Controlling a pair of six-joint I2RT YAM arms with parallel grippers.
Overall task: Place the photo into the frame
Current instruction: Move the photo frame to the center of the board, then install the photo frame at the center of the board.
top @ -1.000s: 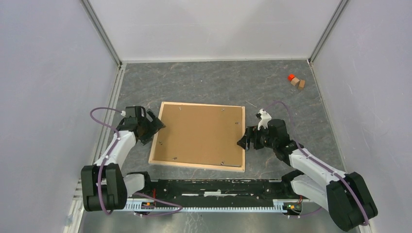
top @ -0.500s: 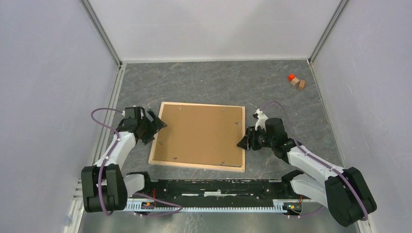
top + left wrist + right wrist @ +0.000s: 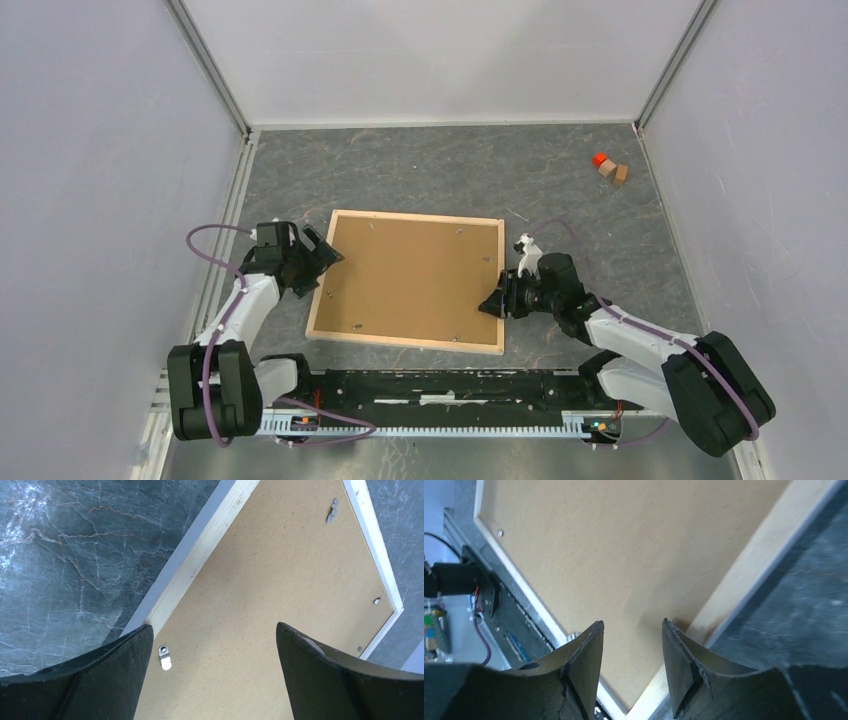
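The frame [image 3: 405,341] lies face down on the grey table, pale wood rails up, with a plain brown backing board [image 3: 415,275] filling it. The photo is not visible. My left gripper [image 3: 322,258] hangs over the frame's left rail [image 3: 200,560], open wide, with the board [image 3: 280,570] and a small metal tab [image 3: 164,656] showing between its fingers. My right gripper [image 3: 494,298] is over the right rail [image 3: 754,565] near the front corner. Its jaws stand partly apart [image 3: 631,622], and the board [image 3: 624,540] and a bit of the rail show in the gap.
Small orange and wooden blocks [image 3: 610,168] lie at the far right of the table. The arms' black mounting rail [image 3: 440,385] runs along the near edge. Grey walls close in on the left, right and back.
My right gripper has shifted a little toward the front over the frame's right rail, and its jaws have narrowed from wide to about half. The left gripper has barely shifted.
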